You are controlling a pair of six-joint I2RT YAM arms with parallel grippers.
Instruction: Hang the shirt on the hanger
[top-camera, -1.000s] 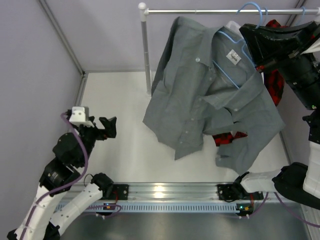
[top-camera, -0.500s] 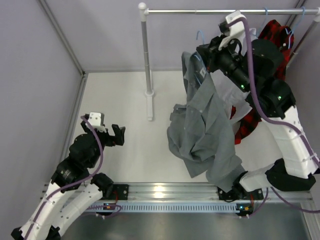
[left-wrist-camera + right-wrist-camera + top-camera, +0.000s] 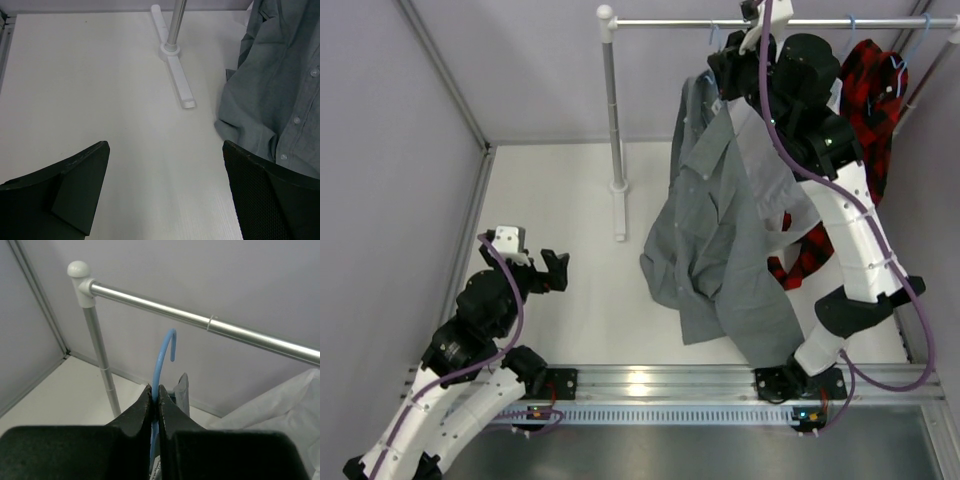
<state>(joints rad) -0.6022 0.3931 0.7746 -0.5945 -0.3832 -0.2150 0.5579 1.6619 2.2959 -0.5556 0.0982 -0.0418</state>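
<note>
The grey shirt [image 3: 720, 230] hangs on the light-blue hanger, its hem reaching the table; its lower part also shows in the left wrist view [image 3: 280, 90]. My right gripper [image 3: 725, 62] is shut on the hanger's hook [image 3: 162, 357] and holds it high, just below the rail [image 3: 200, 317]; the hook is near the rail but not over it. In the right wrist view the gripper [image 3: 155, 392] pinches the blue wire between its fingers. My left gripper [image 3: 558, 270] is open and empty over the table at the left, shown in its wrist view [image 3: 165, 150].
The rack's upright post [image 3: 612, 110] and foot [image 3: 177, 82] stand left of the shirt. A red-and-black plaid shirt [image 3: 865, 90] and a white shirt [image 3: 770, 170] hang on the rail behind the grey one. Walls close the left and back.
My right arm has moved the hanger with the shirt down and back toward the rail. The shirt now hangs straighter. The left arm has barely moved.
</note>
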